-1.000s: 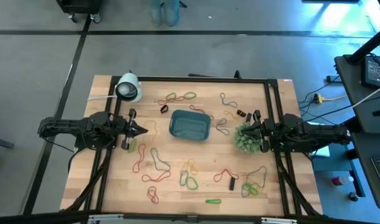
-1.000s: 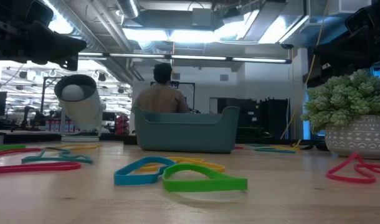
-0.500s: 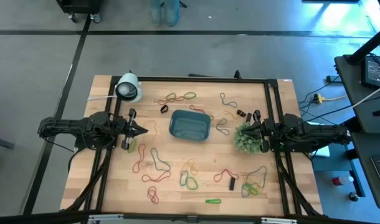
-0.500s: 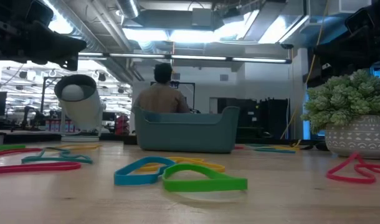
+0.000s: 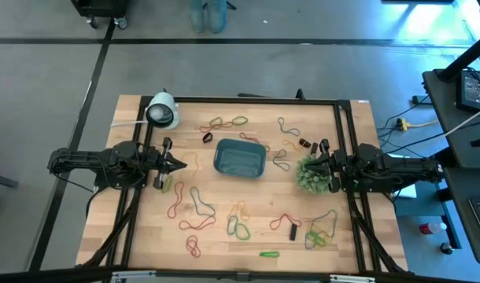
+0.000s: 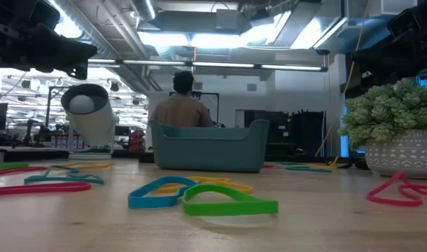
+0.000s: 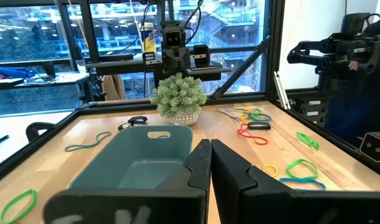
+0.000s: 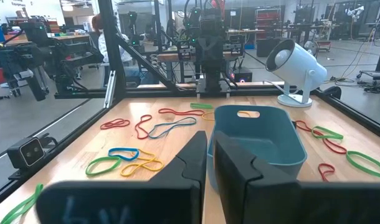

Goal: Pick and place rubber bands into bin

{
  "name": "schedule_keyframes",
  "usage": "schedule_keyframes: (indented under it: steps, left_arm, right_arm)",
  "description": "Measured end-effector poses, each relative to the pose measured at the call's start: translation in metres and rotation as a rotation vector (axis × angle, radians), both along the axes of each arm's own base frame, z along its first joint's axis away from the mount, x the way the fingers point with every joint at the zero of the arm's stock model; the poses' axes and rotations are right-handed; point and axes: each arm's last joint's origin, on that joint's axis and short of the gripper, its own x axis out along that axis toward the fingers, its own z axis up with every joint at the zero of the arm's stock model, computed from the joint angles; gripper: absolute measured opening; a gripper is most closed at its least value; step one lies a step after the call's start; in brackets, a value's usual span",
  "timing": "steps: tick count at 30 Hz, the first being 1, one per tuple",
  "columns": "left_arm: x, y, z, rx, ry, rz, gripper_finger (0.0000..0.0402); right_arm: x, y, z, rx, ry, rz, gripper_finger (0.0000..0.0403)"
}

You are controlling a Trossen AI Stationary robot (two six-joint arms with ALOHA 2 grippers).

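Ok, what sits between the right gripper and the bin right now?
In the high view, the potted plant sits just before the right gripper; a dark rubber band lies between it and the bin.

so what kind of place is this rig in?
Looks like a robotics lab or workshop. The wooden table sits on a bare concrete floor, more robot arms on benches show beyond it, and a person sits at a screen under exposed ceiling ducts.
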Motion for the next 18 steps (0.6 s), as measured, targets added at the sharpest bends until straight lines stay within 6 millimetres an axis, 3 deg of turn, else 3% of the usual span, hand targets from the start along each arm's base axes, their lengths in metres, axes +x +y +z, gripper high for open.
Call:
schedule_keyframes:
  steps: [18]
  left_arm:
    - [0.0, 0.0, 0.0, 0.0, 0.0, 0.0, 0.0006]
  right_arm:
    - [0.0, -0.0007, 0.0012, 0.0, -0.013, -0.024, 0.0033]
